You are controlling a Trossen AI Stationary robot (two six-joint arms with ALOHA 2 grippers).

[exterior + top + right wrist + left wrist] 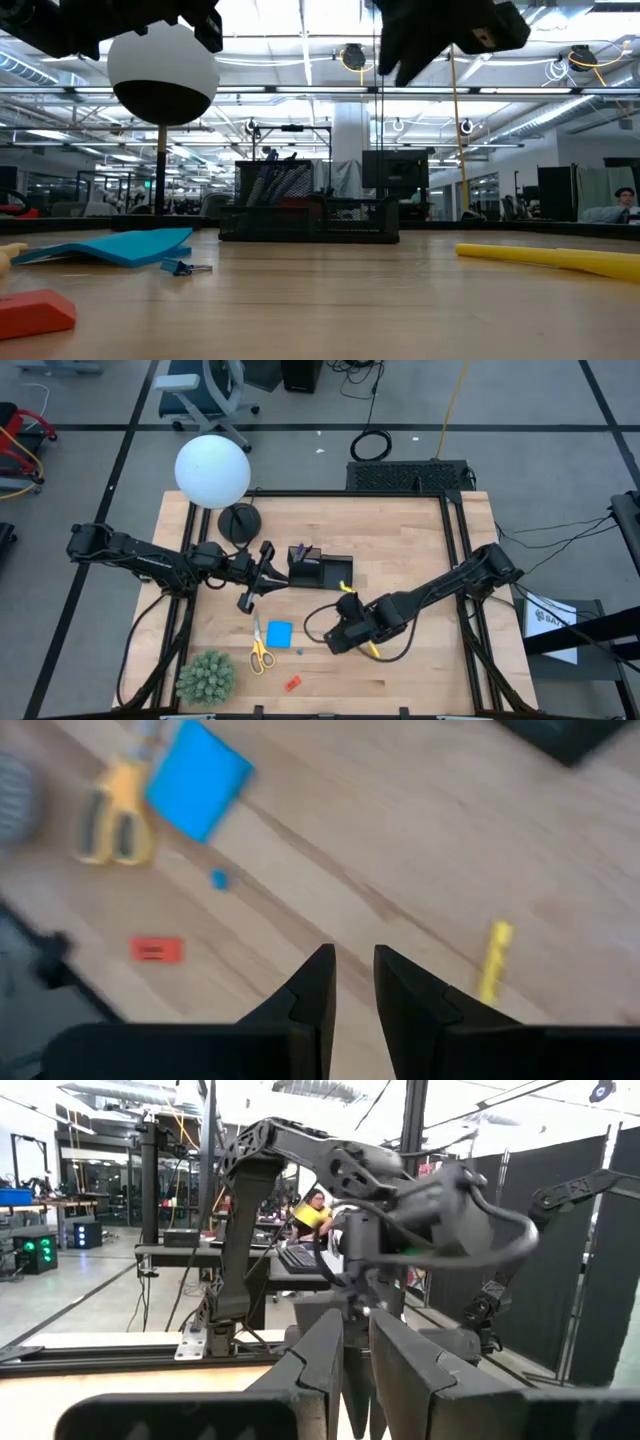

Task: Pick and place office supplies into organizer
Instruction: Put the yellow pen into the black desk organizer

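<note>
Supplies lie scattered on the near half of the wooden table (420,560): a blue note pad (279,633), yellow-handled scissors (259,650) just left of it, a tiny blue clip (299,653), a small red piece (292,683) nearest the front edge, and a yellow pen (372,648) to the right. The black organizer (320,570) stands mid-table, farther back, with dark pens upright in its taller section. The right gripper (335,643) hangs above the table between the note pad and the yellow pen, touching neither; its jaws stand a narrow gap apart with nothing between them, and the pen lies just to its right. The left gripper (246,603) hovers left of the organizer, well clear of the supplies, its jaws drawn almost together and empty. A white globe lamp (212,471) and a green spiky plant (206,677) occupy the table's left side.
</note>
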